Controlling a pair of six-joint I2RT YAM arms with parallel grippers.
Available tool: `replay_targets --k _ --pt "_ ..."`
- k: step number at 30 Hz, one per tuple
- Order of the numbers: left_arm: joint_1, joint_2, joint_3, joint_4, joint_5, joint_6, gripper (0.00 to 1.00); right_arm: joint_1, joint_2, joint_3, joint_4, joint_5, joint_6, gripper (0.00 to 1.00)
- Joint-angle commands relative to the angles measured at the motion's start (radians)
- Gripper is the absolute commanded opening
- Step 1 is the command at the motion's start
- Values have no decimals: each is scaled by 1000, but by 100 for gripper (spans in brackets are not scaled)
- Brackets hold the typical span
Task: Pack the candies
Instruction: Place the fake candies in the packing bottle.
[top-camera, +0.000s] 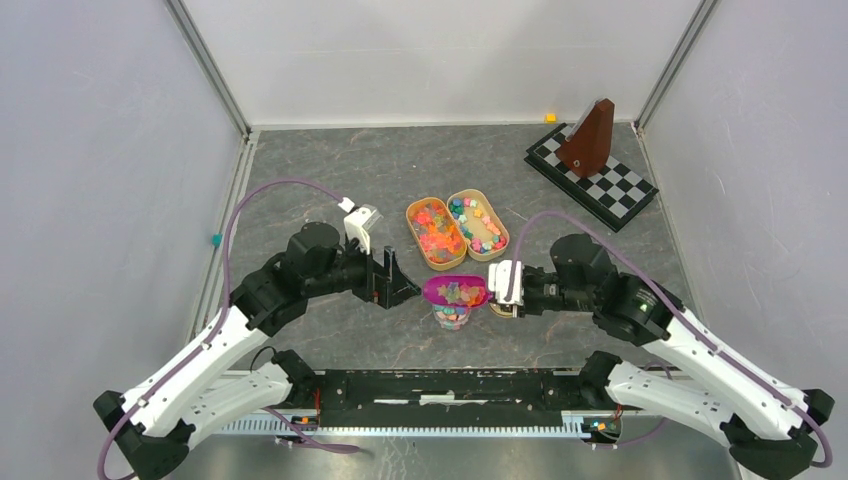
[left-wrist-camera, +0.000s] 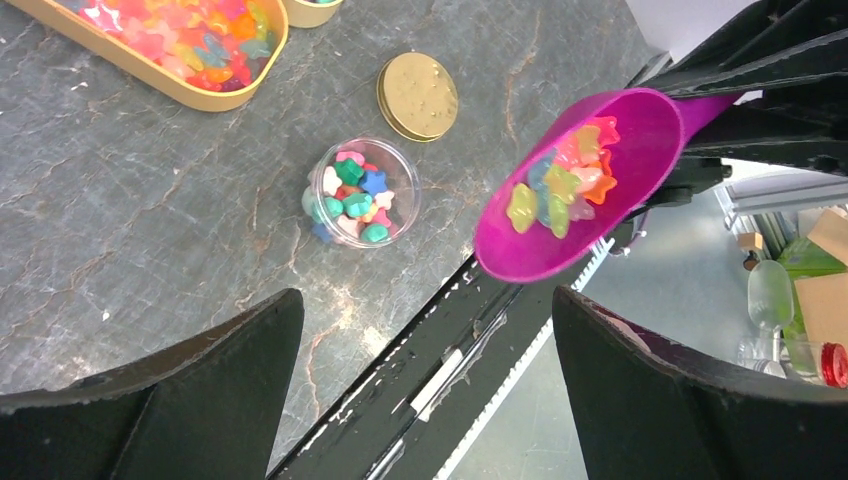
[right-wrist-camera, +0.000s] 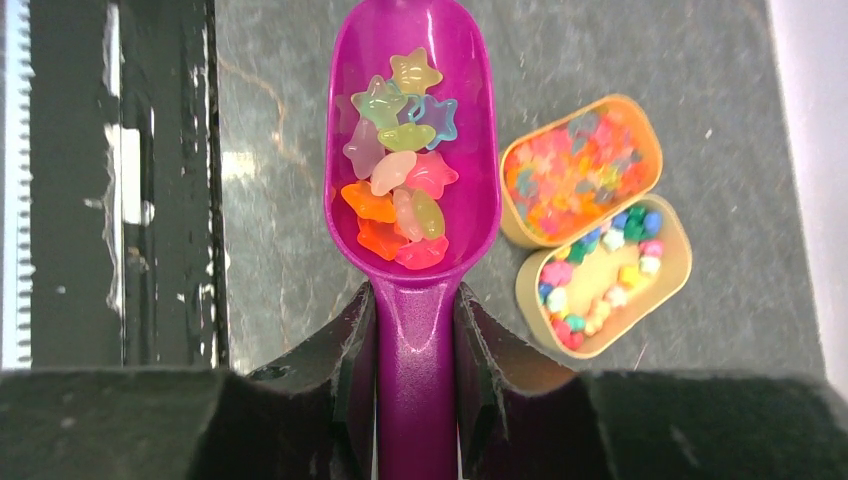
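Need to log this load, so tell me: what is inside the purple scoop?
Translucent star candies, yellow, green, blue, pink and orange, lie heaped in the scoop toward its handle end. Whatever lies beneath the heap is covered.

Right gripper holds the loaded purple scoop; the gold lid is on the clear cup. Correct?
No: the left wrist view shows the gold lid lying on the table beside the open clear cup. The right gripper does hold the purple scoop.

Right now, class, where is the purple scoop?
Top view, centre: the scoop sits in the right gripper, just above the jar.
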Motion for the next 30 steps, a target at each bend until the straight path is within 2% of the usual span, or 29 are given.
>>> replay_targets --k 1,12,20,30 --pt "0 -36 50 -38 -62 -11 100 2 36 52 -91 87 -31 0" --pt "0 -120 56 -121 -233 43 100 11 108 58 -200 202 -25 0" --pt "1 -205 24 -145 -380 61 100 73 193 66 -235 302 5 0" --pt "1 -276 -15 -153 -455 101 100 122 279 103 -275 422 34 0"
